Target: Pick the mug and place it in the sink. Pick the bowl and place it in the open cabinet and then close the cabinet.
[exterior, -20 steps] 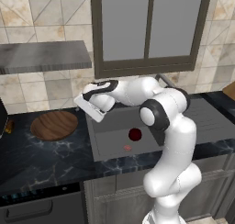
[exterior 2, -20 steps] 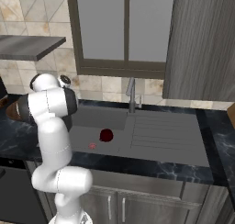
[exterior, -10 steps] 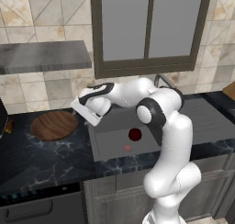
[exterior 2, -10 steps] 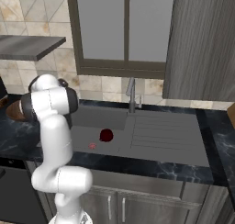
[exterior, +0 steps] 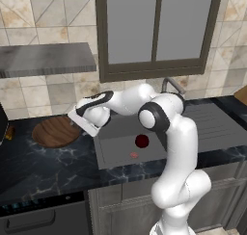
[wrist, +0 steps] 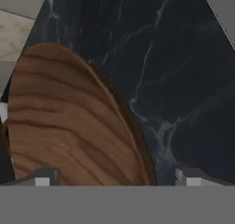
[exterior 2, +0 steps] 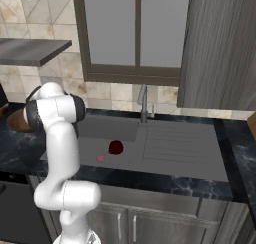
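Arm reaching over the counter toward the bowl

Gripper [wrist: 114, 178] is wide open, holding nothing, just above the wooden bowl [exterior: 55, 131]; the mug [exterior: 141, 141] sits in the sink [exterior: 116, 150].

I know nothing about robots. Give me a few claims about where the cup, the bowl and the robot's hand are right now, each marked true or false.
1. The mug lies inside the sink. True.
2. The bowl is in the sink too. False: it sits on the dark counter, left of the sink.
3. The end effector is clamped on the mug. False: it is open and empty, with the bowl's rim between its fingertips in the hand view.
4. The faucet stands behind the sink. True.
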